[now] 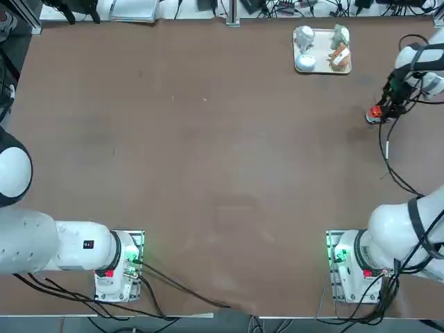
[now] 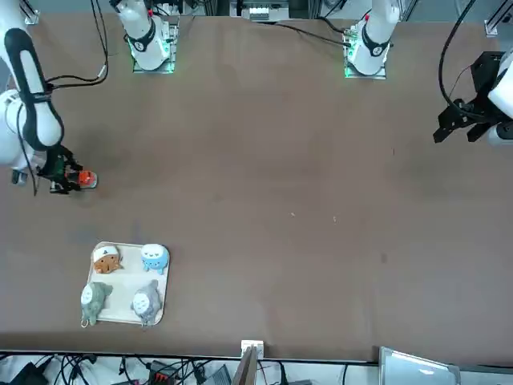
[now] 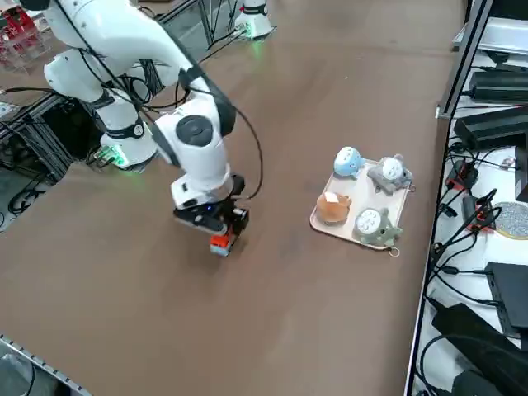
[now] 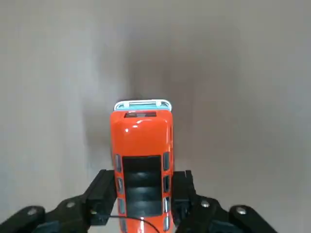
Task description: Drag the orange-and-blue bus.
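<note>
Right gripper (image 4: pixel 142 204) jaws clamped on the orange-and-blue bus (image 4: pixel 142 145), low on the tabletop (image 1: pixel 208 173) at 3 o'clock. White tray (image 1: pixel 320 68) of figurines (image 1: pixel 304 36) nearby at 1 o'clock, apart.

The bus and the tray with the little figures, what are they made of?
Bus: probably glossy painted metal or hard plastic; its orange roof shows bright glints. Tray: looks like matte white plastic, thin and flat. Figures: material unclear. The right gripper clamps the bus.
</note>
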`<state>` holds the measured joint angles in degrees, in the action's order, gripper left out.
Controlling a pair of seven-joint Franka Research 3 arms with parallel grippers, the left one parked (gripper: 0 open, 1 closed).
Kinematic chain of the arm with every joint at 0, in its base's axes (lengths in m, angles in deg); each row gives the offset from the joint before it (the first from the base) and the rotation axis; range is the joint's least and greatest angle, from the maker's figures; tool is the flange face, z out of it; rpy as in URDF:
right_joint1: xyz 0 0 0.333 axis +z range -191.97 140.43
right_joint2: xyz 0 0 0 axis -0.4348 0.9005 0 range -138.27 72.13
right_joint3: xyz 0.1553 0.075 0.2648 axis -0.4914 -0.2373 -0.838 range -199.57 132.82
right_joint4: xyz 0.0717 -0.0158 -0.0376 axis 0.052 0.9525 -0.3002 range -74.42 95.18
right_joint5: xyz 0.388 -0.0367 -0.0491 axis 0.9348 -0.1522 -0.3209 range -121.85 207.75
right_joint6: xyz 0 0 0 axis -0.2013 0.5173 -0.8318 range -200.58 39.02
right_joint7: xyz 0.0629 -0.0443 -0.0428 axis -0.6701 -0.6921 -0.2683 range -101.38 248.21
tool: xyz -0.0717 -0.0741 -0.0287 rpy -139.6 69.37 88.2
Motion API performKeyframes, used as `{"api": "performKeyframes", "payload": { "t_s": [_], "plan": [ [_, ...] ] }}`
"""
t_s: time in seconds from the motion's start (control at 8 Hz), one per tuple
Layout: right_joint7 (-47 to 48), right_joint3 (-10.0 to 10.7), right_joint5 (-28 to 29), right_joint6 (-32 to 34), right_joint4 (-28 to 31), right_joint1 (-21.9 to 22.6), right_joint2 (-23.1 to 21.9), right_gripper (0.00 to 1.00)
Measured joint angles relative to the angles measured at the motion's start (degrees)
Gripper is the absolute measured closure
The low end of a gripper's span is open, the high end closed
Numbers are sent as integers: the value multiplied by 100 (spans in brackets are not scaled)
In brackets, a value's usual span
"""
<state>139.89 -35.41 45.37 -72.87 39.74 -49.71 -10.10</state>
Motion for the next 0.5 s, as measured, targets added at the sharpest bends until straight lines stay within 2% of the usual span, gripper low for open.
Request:
{"api": "performKeyframes", "payload": {
  "t_s": [0.38,0.5],
  "plan": [
    [1031,-665,4,-9,157,77,-63,39],
    [1162,-830,14,-54,227,90,-88,39]
  ]
}}
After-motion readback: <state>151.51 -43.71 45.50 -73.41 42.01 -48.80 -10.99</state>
